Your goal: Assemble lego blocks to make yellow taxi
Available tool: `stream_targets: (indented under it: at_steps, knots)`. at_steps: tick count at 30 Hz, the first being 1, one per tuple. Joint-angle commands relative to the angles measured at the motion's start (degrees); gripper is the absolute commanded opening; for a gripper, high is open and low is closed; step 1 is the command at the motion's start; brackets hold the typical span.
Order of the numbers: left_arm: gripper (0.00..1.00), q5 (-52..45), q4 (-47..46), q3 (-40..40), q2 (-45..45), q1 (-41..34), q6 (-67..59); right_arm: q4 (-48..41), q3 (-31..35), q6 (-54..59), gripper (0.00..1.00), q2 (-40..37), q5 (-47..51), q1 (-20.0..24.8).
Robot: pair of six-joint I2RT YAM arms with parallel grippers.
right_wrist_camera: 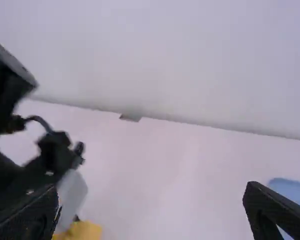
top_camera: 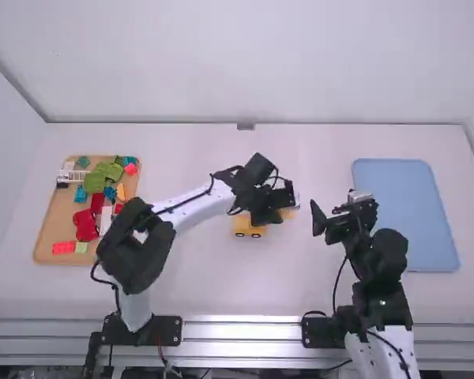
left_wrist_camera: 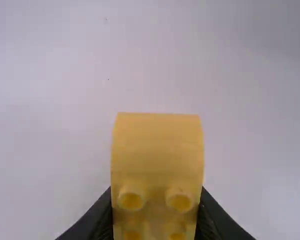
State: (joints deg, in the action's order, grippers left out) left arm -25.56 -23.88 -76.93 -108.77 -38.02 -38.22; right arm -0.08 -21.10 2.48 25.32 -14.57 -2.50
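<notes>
My left gripper (top_camera: 273, 208) is over the middle of the table, its fingers shut on a yellow block. In the left wrist view this yellow block (left_wrist_camera: 157, 150) has a smooth rounded part and several studs, between the two tips of the left gripper (left_wrist_camera: 157, 215). A yellow wheeled piece (top_camera: 250, 227) stands on the table just beside that gripper, partly under the arm. To the right, my right gripper (top_camera: 336, 213) stands open with nothing between its fingers; the right wrist view shows the right gripper (right_wrist_camera: 150, 212) spread wide. Something yellow (right_wrist_camera: 85, 231) is near its left finger.
A wooden board (top_camera: 49, 229) with several red, green, blue and white blocks lies at the far left of the table. A blue tray (top_camera: 407, 213) lies at the right, just beyond the right gripper. The left arm stretches across the space between board and middle.
</notes>
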Motion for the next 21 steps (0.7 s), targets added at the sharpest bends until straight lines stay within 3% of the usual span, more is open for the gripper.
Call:
stream_targets:
  at_steps: [1,7,16,21]
  knots:
    - [0.18,4.7,-3.3,-4.9,-4.9,-1.2,-2.7,-0.9,1.3,-1.2,0.98,-2.6,1.6,0.4]
    - [0.15,11.1,-13.6,-16.9,-16.5,-4.0,-3.9,-3.8,1.3,-1.3,0.98,-4.4,1.3,3.1]
    - [0.07,14.7,-14.8,-20.0,-21.5,-6.5,-3.6,-4.6,1.3,-2.7,0.98,-4.4,1.3,6.0]
    - [0.31,14.7,-14.1,-19.9,-21.5,-6.6,-3.6,-4.7,1.3,-2.4,0.98,-4.4,1.3,6.4]
